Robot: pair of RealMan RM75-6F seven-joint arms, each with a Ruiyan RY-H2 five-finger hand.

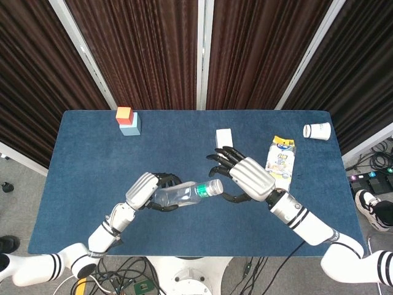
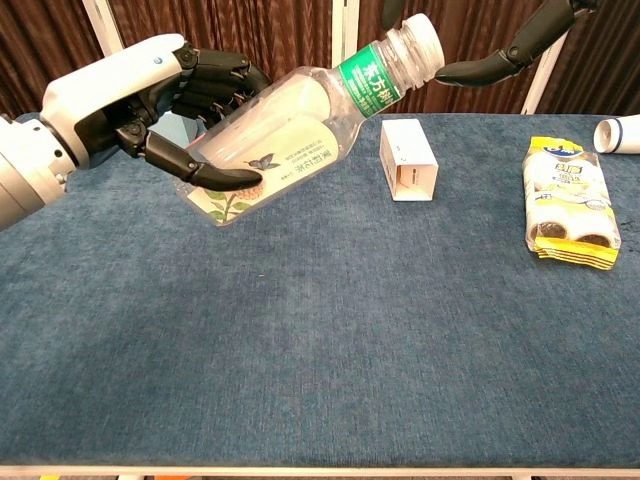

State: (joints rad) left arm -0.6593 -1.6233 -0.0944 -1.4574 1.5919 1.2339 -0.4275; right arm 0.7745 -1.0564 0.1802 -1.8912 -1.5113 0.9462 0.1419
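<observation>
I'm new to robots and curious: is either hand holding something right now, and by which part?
The left hand grips a clear plastic bottle around its body, cap end tilted up. The right hand holds nothing; its fingers are spread near the cap.

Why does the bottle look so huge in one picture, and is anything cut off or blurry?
Chest view: the bottle sits close to the lens, so it looms; the right hand is cropped at the top edge. Head view: sharp, evenly lit, soft shadows.

We see a clear, glossy plastic bottle (image 2: 285,135) with a paper-like label, above a matt blue cloth-covered table (image 2: 330,360), near a shiny yellow snack wrapper (image 2: 570,200).
</observation>
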